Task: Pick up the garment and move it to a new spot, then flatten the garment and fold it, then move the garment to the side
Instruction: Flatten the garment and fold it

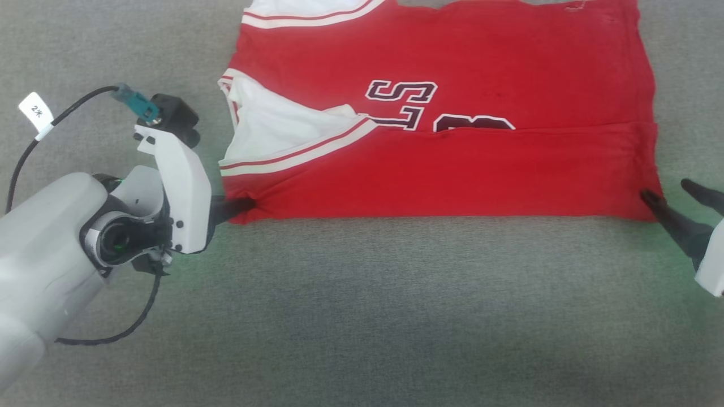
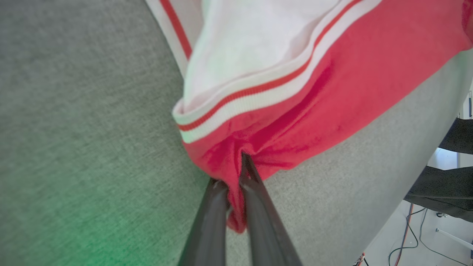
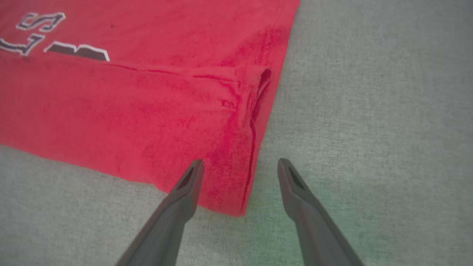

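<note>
The garment (image 1: 441, 164) lies on the grey table, a red shirt with white sleeves, its near part folded up over the dark chest lettering. My left gripper (image 1: 244, 204) is shut on the garment's near left corner. In the left wrist view its two dark fingers (image 2: 258, 207) pinch a bunch of red cloth (image 2: 236, 173) just below the striped sleeve trim (image 2: 258, 96). My right gripper (image 1: 676, 195) stands open at the near right corner. In the right wrist view its fingertips (image 3: 192, 173) straddle that corner (image 3: 236, 192), one over the cloth, one over the table.
Grey fabric-covered table (image 1: 362, 316) spreads in front of the garment. A black cable with a white tag (image 1: 35, 113) loops beside my left arm. In the left wrist view the table's edge shows, with a dark chair (image 2: 451, 184) and floor cables beyond it.
</note>
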